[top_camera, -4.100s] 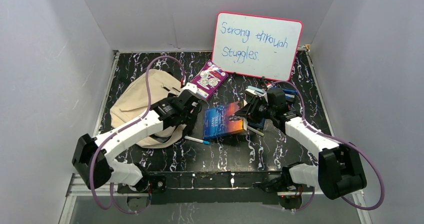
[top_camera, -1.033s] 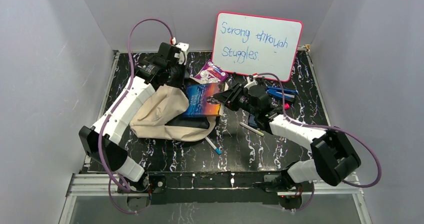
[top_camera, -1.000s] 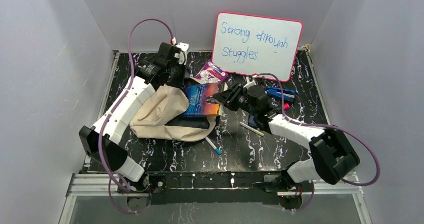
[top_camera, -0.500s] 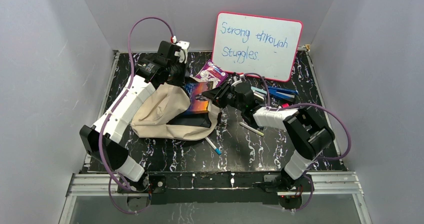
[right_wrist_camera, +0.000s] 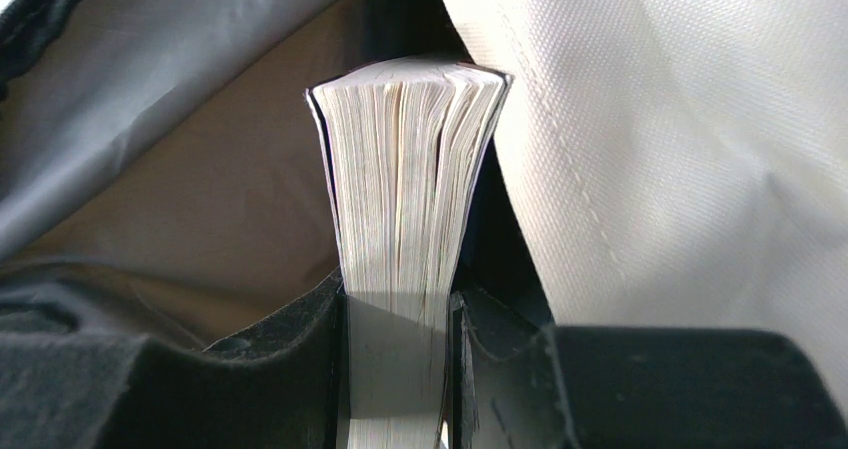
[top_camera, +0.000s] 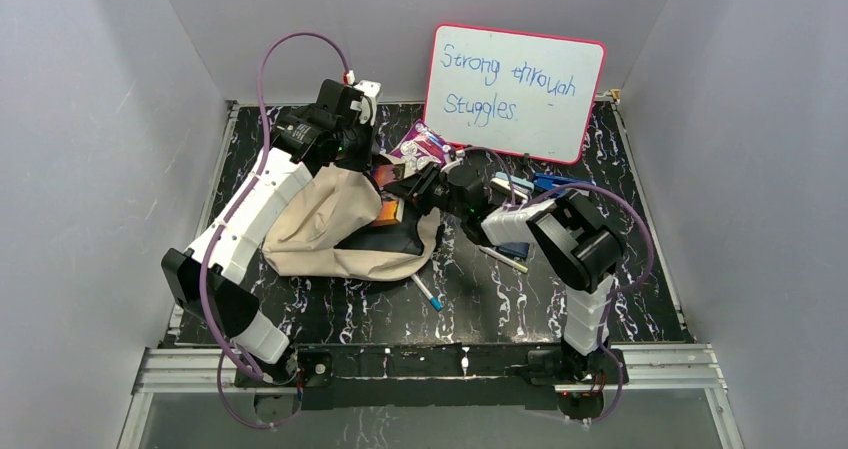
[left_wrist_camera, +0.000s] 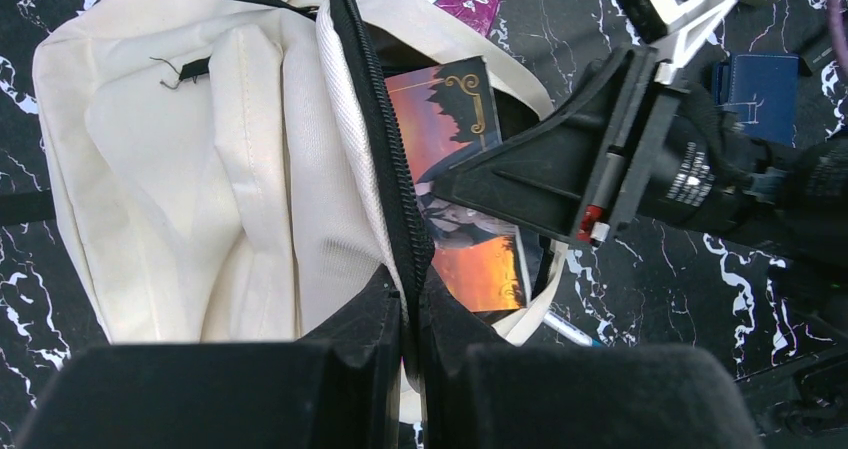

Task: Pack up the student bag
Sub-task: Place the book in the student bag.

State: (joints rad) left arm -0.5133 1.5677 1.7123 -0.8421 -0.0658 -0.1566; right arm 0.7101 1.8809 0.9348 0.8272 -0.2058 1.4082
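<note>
From above, the student bag (top_camera: pixel 320 231) lies on the left half of the surface (top_camera: pixel 480 299). Left wrist: the left gripper (left_wrist_camera: pixel 408 314) is clamped on the bag's zipper edge. Right wrist: the right gripper (right_wrist_camera: pixel 398 329) grips a book (right_wrist_camera: pixel 405 169) partly inside the bag's opening.

Whiteboard (top_camera: pixel 515 91) at the back, blue marker handwriting, 2 lines: "Strong through" on top, "Stuggles." underneath, spelled just like that. The book (left_wrist_camera: pixel 455 169) sticking out of the student bag (left_wrist_camera: pixel 180 169) has cover lettering too small to read. Purple booklet (top_camera: pixel 425 147): its print is unreadable too.
</note>
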